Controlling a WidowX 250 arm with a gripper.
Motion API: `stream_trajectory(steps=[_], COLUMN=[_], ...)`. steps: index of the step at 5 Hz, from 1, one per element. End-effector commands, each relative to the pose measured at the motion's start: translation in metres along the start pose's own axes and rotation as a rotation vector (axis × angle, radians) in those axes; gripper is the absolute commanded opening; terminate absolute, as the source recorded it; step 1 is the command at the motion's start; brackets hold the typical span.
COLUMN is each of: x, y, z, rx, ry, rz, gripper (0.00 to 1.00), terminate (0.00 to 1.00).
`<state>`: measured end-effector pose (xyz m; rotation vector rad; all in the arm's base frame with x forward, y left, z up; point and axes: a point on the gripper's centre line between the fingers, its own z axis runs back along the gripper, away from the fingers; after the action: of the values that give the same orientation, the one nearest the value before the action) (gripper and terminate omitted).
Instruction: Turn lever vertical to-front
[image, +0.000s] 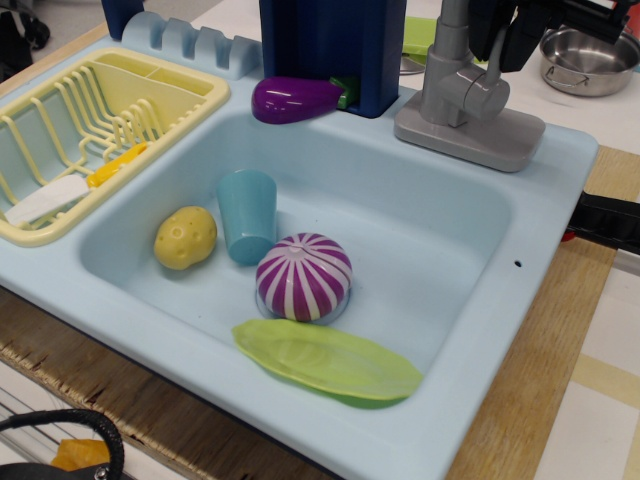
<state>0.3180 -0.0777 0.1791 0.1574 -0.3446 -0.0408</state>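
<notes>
The grey toy faucet (462, 95) stands on its flat base (470, 135) at the sink's back right corner. Its slim light-grey lever (493, 66) rises from the rounded body, tilted up and slightly right. Only its lower stub shows; the upper part is hidden by my gripper (503, 45). The black fingers (520, 45) come down from the top edge on either side of the lever and sit tight against it. The thicker spout pipe (450, 25) stands just left of the gripper.
The light-blue sink (560, 200) holds a yellow potato (185, 237), a teal cup (247, 212), a purple striped ball (303, 276) and a green leaf (325, 360). A purple eggplant (295, 98) lies by a blue block (330, 45). A yellow rack (100, 130) is on the left, a steel pot (590, 60) at the back right.
</notes>
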Motion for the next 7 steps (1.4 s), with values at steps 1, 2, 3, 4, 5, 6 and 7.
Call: stream_trajectory(steps=[1, 2, 3, 4, 5, 6, 7], x=[-0.03, -0.042, -0.048, -0.06, -0.072, -0.085, -0.095], y=[0.0, 0.0, 0.003, 0.006, 0.008, 0.006, 0.005], z=[0.008, 0.0, -0.012, -0.017, -0.023, -0.02, -0.02], rx=[0.016, -0.003, -0.058, -0.115, -0.159, -0.158, -0.162], ry=[0.018, 0.014, 0.086, 0.193, 0.253, 0.295, 0.347], rz=[0.034, 0.058, 0.075, 0.102, 0.095, 0.053, 0.021], gripper=[0.0, 0.0, 0.0, 0.0, 0.0, 0.0, 0.0], terminate=[0.0, 0.0, 0.0, 0.0, 0.0, 0.0, 0.0])
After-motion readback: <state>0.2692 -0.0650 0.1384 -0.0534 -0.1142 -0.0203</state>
